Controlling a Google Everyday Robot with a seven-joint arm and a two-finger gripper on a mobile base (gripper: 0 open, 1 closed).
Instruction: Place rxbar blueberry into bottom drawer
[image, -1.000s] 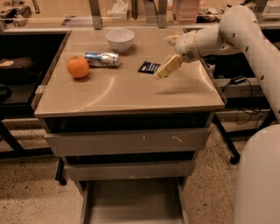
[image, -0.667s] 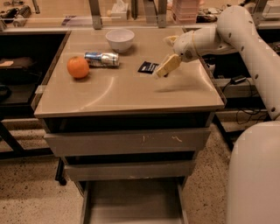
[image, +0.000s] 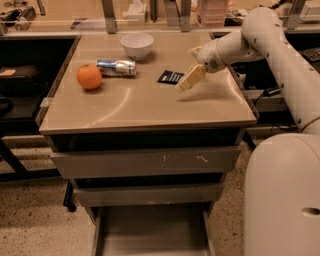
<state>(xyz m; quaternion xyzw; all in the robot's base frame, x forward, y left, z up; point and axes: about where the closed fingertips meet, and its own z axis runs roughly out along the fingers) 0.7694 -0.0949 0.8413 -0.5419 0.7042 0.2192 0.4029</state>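
Observation:
The rxbar blueberry (image: 170, 77) lies flat on the cabinet top, a small dark navy bar with pale lettering, right of centre. My gripper (image: 188, 81) hangs just to its right, close above the top, its cream fingers pointing down and to the left; its tip is right beside the bar's right end. The bottom drawer (image: 152, 235) is pulled out below the cabinet, a shallow grey tray with nothing in it.
An orange (image: 89, 77), a silver-and-blue can (image: 117, 67) lying on its side and a white bowl (image: 137, 45) sit on the cabinet top (image: 140, 107). The two upper drawers (image: 145, 161) are closed. My white arm and base fill the right side.
The gripper has edged slightly toward the bar. Everything on the cabinet top lies where it was.

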